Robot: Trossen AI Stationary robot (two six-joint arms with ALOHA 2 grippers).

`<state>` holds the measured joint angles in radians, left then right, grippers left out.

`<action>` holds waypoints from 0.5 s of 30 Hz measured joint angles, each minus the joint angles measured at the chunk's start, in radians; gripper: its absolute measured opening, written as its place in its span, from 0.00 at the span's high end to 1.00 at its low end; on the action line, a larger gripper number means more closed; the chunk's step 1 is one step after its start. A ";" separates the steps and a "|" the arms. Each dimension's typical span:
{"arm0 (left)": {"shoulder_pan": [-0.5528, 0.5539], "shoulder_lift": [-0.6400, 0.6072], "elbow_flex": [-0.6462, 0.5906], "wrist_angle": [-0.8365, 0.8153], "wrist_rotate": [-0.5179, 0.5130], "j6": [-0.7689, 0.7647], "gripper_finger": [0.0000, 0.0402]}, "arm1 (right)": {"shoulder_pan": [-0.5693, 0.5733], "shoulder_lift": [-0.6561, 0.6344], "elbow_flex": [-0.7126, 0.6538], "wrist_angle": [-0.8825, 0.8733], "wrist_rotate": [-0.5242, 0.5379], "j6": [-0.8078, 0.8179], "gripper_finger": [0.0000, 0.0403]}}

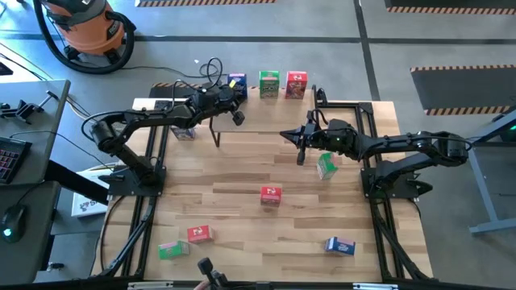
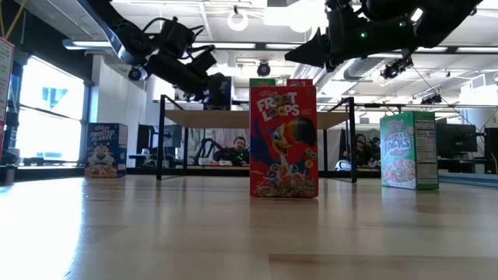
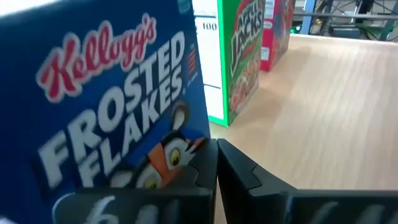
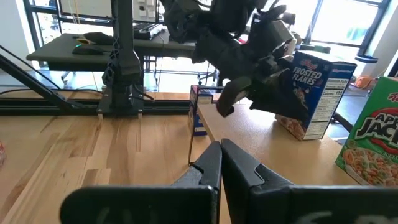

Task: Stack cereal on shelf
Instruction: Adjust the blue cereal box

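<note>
On the shelf (image 1: 258,113) stand a blue cereal box (image 1: 236,81), a green one (image 1: 268,84) and a red one (image 1: 296,84) in a row along its far edge. My left gripper (image 1: 233,97) is shut and sits right in front of the blue box (image 3: 112,106). My right gripper (image 1: 285,134) is shut and hovers level over the shelf's near right part, holding nothing. More cereal boxes stand on the table: green (image 1: 326,166), red (image 1: 271,195), red (image 1: 199,234), green (image 1: 172,250), blue (image 1: 339,246), and blue (image 1: 184,131) under the left arm. My left gripper comes roughly level from the table's left and near side, its shut fingertips (image 3: 208,163) at the near side edge of the blue box's printed front (image 3: 186,134). The box stands upright on the shelf. I cannot tell whether the fingers touch it.
The shelf's black legs (image 1: 216,134) stand on the tabletop. The arms' black frames (image 1: 149,161) run along both table sides. In the low view the red box (image 2: 283,138) and the green one stand before the shelf (image 2: 257,117) and a blue one to its left.
</note>
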<state>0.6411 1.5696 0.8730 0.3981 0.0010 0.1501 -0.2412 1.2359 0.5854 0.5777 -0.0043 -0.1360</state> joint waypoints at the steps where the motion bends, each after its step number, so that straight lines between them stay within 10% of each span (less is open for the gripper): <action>1: 0.000 0.002 0.005 0.006 0.000 0.000 1.00 | 0.000 0.000 0.000 -0.004 0.000 -0.001 1.00; 15: -0.002 -0.098 0.010 -0.113 0.000 0.060 1.00 | 0.000 0.000 0.000 -0.025 0.000 -0.002 1.00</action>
<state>0.6388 1.4717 0.8825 0.2847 0.0006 0.2099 -0.2413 1.2362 0.5858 0.5527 -0.0040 -0.1383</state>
